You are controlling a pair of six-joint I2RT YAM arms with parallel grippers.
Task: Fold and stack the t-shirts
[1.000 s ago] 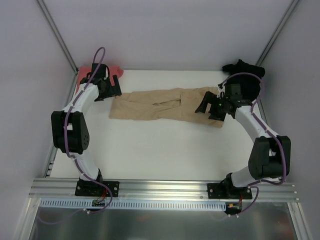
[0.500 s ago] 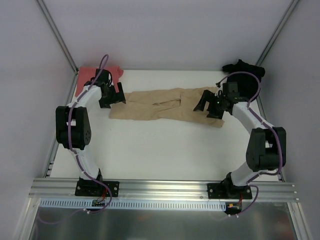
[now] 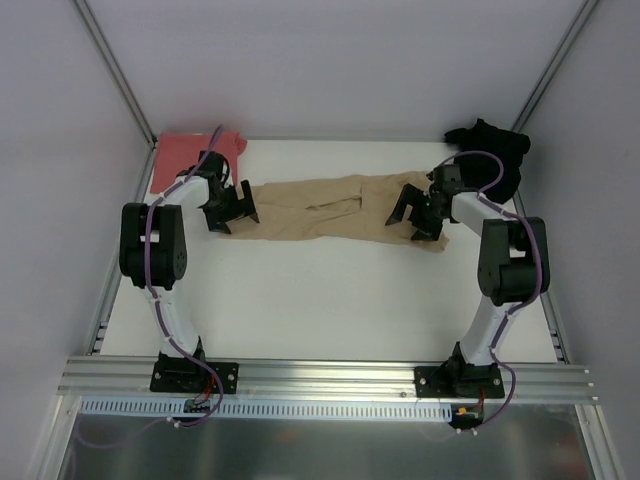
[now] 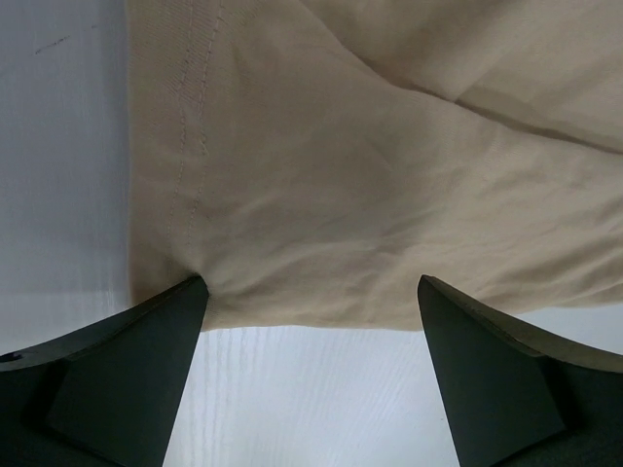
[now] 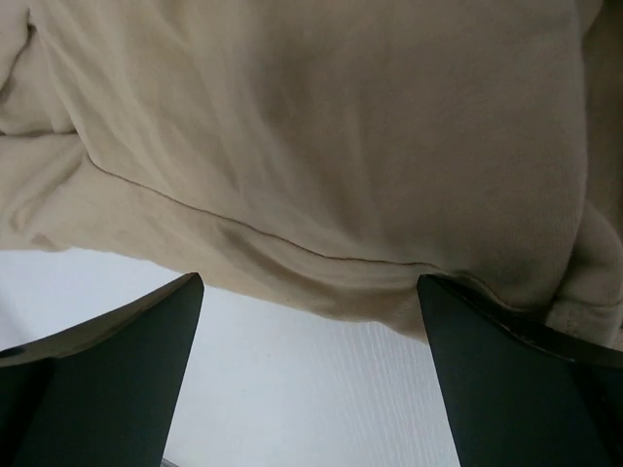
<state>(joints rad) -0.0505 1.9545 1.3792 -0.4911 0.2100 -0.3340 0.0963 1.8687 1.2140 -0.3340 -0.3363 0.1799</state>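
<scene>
Holding nothing, my left gripper [image 3: 238, 208] and right gripper [image 3: 412, 214] both stand spread wide at opposite ends of the rumpled tan-beige cloth t-shirt [image 3: 320, 206].

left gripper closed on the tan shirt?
No, the left gripper stands wide open, with the edge of the tan shirt lying between its spread jaws.

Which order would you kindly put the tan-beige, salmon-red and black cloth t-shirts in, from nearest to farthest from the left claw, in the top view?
From the left claw:
1. the tan-beige cloth t-shirt, at the claw's tips, mid-table.
2. the salmon-red cloth t-shirt, far-left corner, behind the arm.
3. the black cloth t-shirt, far-right corner.
</scene>
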